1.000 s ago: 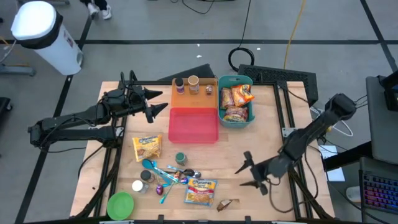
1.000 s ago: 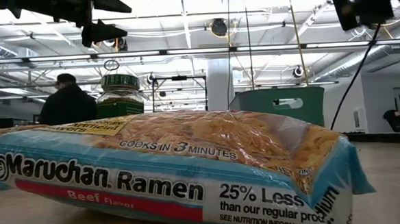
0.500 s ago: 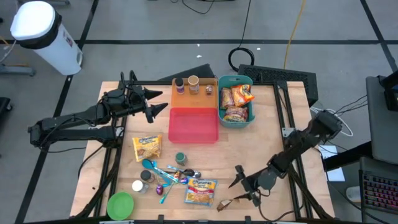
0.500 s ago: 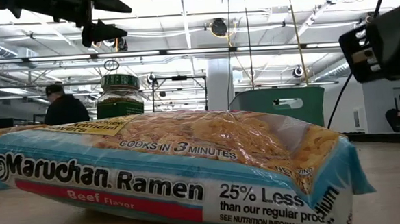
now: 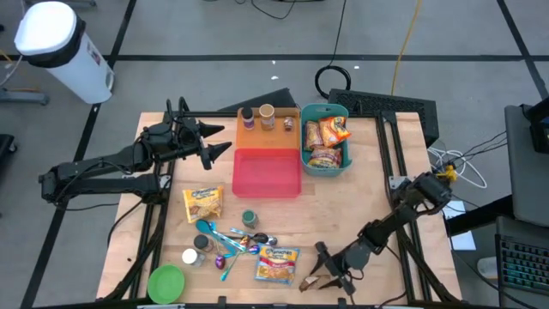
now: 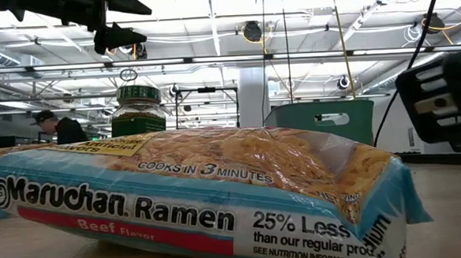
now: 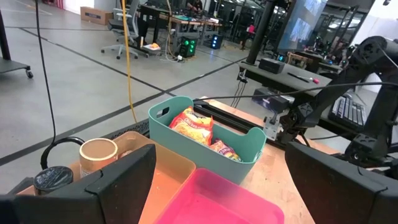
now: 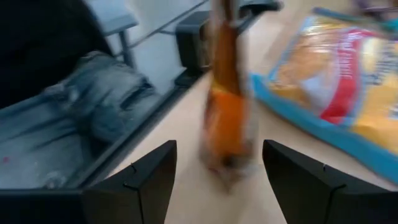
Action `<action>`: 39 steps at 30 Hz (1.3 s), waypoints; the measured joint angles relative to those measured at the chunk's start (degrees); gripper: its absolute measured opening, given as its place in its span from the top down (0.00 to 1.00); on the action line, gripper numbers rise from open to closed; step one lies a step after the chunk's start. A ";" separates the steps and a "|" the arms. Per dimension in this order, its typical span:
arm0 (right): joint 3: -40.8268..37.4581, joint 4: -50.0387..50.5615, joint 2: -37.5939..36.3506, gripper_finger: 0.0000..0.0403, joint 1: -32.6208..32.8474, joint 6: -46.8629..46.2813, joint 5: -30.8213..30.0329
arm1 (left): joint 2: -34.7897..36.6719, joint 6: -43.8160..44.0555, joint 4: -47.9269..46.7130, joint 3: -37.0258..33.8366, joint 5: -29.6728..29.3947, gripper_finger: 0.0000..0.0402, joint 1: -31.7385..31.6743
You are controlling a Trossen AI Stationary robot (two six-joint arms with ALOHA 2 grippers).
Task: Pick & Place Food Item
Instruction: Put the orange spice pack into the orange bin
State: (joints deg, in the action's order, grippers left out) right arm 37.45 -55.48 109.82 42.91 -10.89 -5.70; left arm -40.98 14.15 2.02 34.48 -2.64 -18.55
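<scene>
A small brown-and-orange wrapped snack [image 5: 311, 281] lies flat on the table by the near edge, beside a Maruchan ramen packet [image 5: 276, 264]. My right gripper [image 5: 328, 273] is low over the table, right of the snack. It is open. In the right wrist view the blurred snack [image 8: 227, 124] reaches in between the fingertips of my right gripper [image 8: 219, 149], and no touch shows. My left gripper [image 5: 225, 142] hangs open and level above the table's far left, facing the pink tray [image 7: 217, 205] and the teal bin [image 7: 205, 134].
A pink tray [image 5: 266, 172], an orange tray [image 5: 268, 120] with small jars and a teal bin [image 5: 324, 142] of packets stand at the far middle. Another packet [image 5: 202, 203], a green-lidded jar [image 5: 249, 219], spoons [image 5: 232, 242] and a green bowl [image 5: 165, 281] fill the near left.
My right gripper has come down and gone toward the table's near edge and left, up to the wrapped snack, tipping its fingers further down. Its opening looks the same. The snack and the packets lie where they were.
</scene>
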 joint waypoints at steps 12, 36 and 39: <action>0.19 -0.03 0.15 0.74 -3.61 2.90 3.03 | -0.01 0.02 1.16 0.00 -0.04 0.10 -0.02; 0.17 17.54 -24.59 1.00 -6.99 11.98 -9.52 | 0.01 0.04 1.34 0.00 -0.10 0.10 -0.01; 0.17 22.79 -30.30 1.00 -8.68 11.80 -17.78 | 0.01 -0.04 1.73 0.00 -0.32 0.10 0.00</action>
State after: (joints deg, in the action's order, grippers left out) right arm 37.63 -32.70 79.52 34.23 0.91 -23.48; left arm -40.97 14.11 3.75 34.48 -2.97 -18.55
